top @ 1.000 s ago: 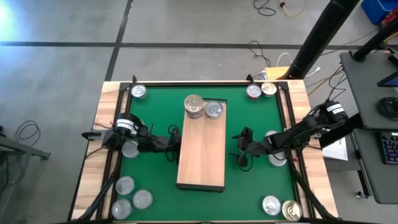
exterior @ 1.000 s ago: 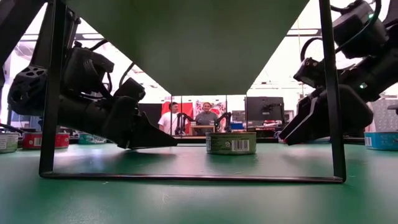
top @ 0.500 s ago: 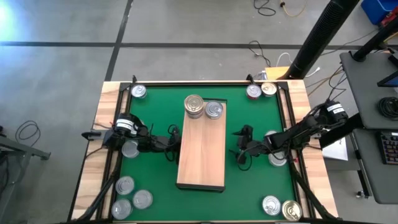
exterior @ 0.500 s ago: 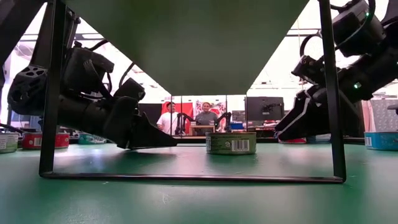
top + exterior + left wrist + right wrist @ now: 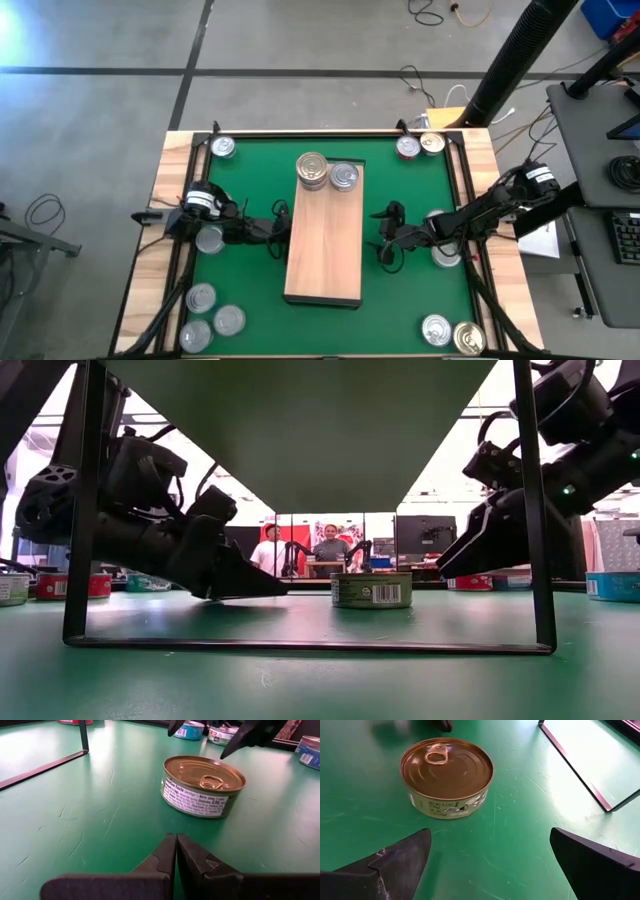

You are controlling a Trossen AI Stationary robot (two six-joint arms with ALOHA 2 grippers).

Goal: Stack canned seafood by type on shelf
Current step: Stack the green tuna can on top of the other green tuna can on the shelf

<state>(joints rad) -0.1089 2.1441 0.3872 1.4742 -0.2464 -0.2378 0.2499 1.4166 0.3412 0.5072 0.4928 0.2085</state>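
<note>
left arm reached in low from the left side of the shelf (image 5: 324, 232) | left gripper (image 5: 281, 219) sat at its left edge, fingers (image 5: 167, 856) pressed together, empty | right arm stretched in from the right side | right gripper (image 5: 387, 233) was near its right edge, fingers (image 5: 405, 854) spread wide, empty

From above you get even, bright light with only soft shadows on the green counter (image 5: 240, 290), and a pale glare patch washes out the floor at the top left corner. At counter height the room's bright windows backlight the scene, so both arms and the underside of the shelf (image 5: 300, 420) read as dark shapes. In your 2 wrist views a gold-topped can (image 5: 202, 785) is sharp, its lid catching a soft sheen, while the near fingers (image 5: 395, 860) blur.
</note>
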